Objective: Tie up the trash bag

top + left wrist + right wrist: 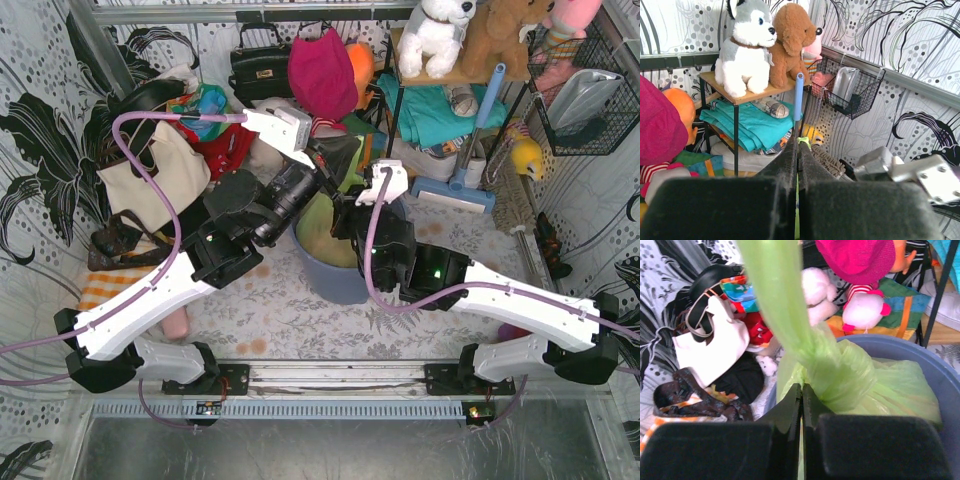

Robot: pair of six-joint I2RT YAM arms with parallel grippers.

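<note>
The lime-green trash bag [322, 235] sits in the blue-grey round bin [335, 277] at mid table. In the right wrist view its top is gathered into a knot-like bunch [840, 375], and a long strip [772, 285] stretches up out of frame. My right gripper [801, 390] is shut on green plastic beside the bunch. My left gripper [797, 147] is shut on a thin strip of green plastic that pokes out at its tips [805, 140], held raised above the bin. In the top view both grippers meet over the bin, left [322, 172], right [350, 205].
A white tote bag with black straps [152, 168] lies at left. Plush toys, a pink bag [322, 70] and a black handbag [262, 68] crowd the back. A shelf rack with stuffed dogs [437, 35] and a blue-handled brush [462, 185] stand back right. A wire basket [590, 100] hangs right.
</note>
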